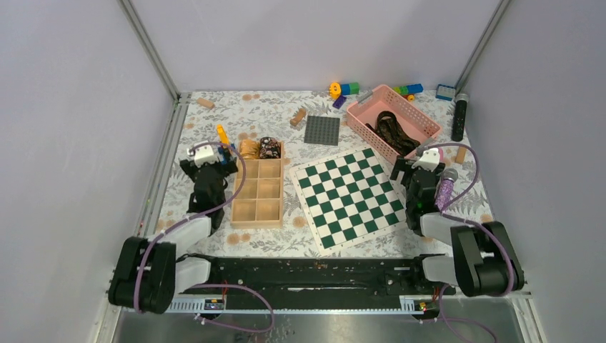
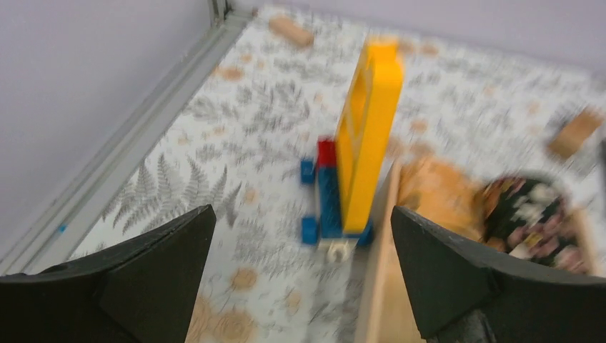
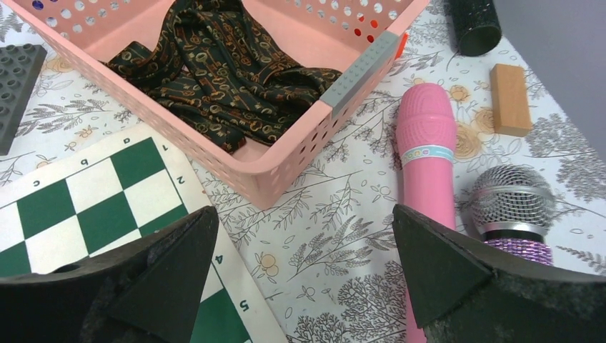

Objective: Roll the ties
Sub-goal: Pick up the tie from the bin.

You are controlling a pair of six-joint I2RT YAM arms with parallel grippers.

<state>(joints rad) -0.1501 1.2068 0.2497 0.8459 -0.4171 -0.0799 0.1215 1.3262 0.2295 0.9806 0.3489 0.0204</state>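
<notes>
We see a worktop (image 1: 236, 107) covered in a white sheet printed w/ grey fern leaves and tan blooms. Two black arms (image 1: 204, 196) reach in from its near edge.

The biggest flat item is a green-and-white chessboard (image 1: 348, 196), lying skewed near the middle.

Toward the far right corner sits a pink plastic basket (image 1: 416, 108) w/ perforated walls. Inside lies 1 unrolled tie (image 3: 221, 78), dark cloth w/ a small red-gold motif, loosely heaped.

Left of the board is a pale wooden tray (image 1: 234, 194) split into square compartments. Its 2 far compartments hold 1 rolled tie each: a golden-tan coil (image 1: 249, 148) and a dark speckled coil (image 1: 269, 148). That makes 3 ties, 2 of them coiled.

The left gripper (image 2: 301, 214) hovers by the tray's far left corner, fingers wide apart and holding nothing. A yellow brick frame (image 2: 368, 136) stands upright just beyond it. The right gripper (image 3: 304, 214) hovers by the basket's near corner, fingers also spread and empty.

Smaller items:
- a grey studded baseplate (image 1: 322, 130)
- a black cylinder (image 1: 460, 118) at the right edge
- 2 mics side by side, a smooth pink mic (image 3: 426, 157) and a purple glitter mic (image 3: 511, 204) w/ mesh head
- 3 small wooden blocks (image 1: 298, 117)
</notes>
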